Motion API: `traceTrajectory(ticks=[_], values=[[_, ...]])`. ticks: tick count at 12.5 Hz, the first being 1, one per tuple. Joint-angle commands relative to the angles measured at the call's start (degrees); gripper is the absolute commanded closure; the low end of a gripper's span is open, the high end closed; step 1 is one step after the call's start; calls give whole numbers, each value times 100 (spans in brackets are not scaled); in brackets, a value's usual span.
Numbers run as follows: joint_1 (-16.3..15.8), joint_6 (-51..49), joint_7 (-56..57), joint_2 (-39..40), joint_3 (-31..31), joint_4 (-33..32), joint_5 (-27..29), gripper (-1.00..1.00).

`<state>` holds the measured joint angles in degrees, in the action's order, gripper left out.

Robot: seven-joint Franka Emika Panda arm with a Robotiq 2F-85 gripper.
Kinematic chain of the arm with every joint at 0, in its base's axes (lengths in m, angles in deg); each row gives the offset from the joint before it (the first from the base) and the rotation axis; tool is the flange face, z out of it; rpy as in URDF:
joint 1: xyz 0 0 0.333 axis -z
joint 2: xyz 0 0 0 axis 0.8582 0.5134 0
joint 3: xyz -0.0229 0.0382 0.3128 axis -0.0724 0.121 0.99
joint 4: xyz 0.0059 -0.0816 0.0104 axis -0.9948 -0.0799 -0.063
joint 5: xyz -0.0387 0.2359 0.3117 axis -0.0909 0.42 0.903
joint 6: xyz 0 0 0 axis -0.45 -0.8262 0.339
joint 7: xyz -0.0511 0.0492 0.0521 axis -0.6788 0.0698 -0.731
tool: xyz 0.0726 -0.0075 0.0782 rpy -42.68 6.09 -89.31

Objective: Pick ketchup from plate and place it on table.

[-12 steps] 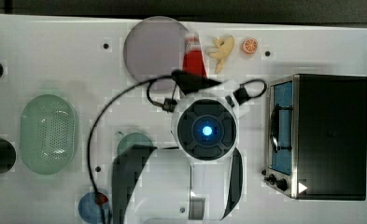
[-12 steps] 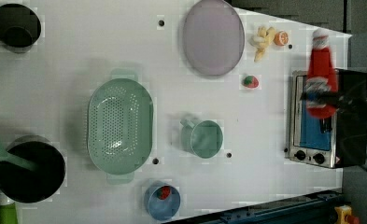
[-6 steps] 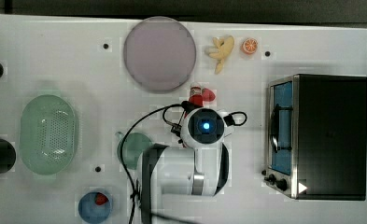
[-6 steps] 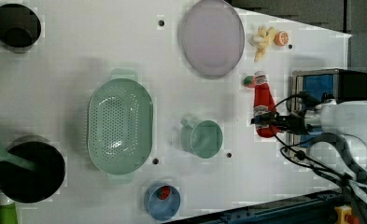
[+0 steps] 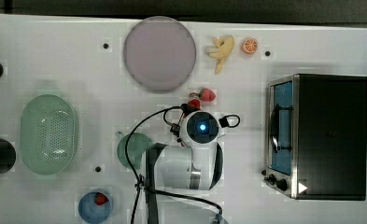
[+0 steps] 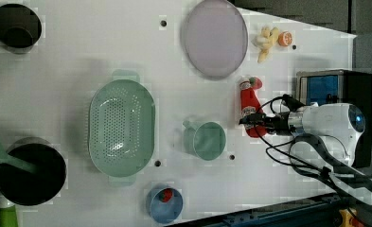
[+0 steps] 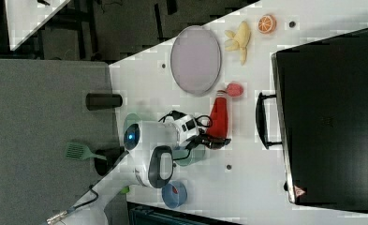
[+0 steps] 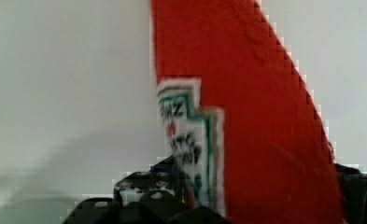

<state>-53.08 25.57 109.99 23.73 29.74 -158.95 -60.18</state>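
The ketchup [image 6: 248,105], a slim red bottle with a whitish cap and pale label, is over the white table [image 6: 79,56] beside a rounded red blob [image 6: 255,82]. My gripper [image 6: 252,124] is shut on its lower body. The right view shows the same ketchup [image 7: 219,117] in the gripper [image 7: 217,138]. In the wrist view the ketchup [image 8: 251,107] stands between dark fingers [image 8: 139,193]. From the top view the arm covers most of the ketchup [image 5: 194,103]. The greyish-lilac plate [image 5: 159,53] lies bare.
A dark toaster oven [image 5: 323,135] stands at the top view's right. A mint cup [image 5: 130,150] sits beside the arm, and a mint-green basket [image 5: 48,134] is further left. A blue bowl [image 5: 95,205], a banana [image 5: 221,49] and an orange slice [image 5: 250,45] are also on the table.
The arm has carried the ketchup from beside the plate toward the table's middle and come lower. The ketchup now hangs next to the red blob, well off the plate.
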Motion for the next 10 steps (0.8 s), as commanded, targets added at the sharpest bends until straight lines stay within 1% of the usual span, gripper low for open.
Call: traceTrajectory(ticks=[1,3,5,7,10], values=[[51,118,-219,-424,80,162,-29,-100],[51,-217,-345,-714,116,296,-20,-100],[51,-992,-998,-1153,166,630,-4,-100],[44,-1964,-1598,-1631,258,1125,5,-100],[44,-2947,-2276,-2223,337,2032,4,-100]])
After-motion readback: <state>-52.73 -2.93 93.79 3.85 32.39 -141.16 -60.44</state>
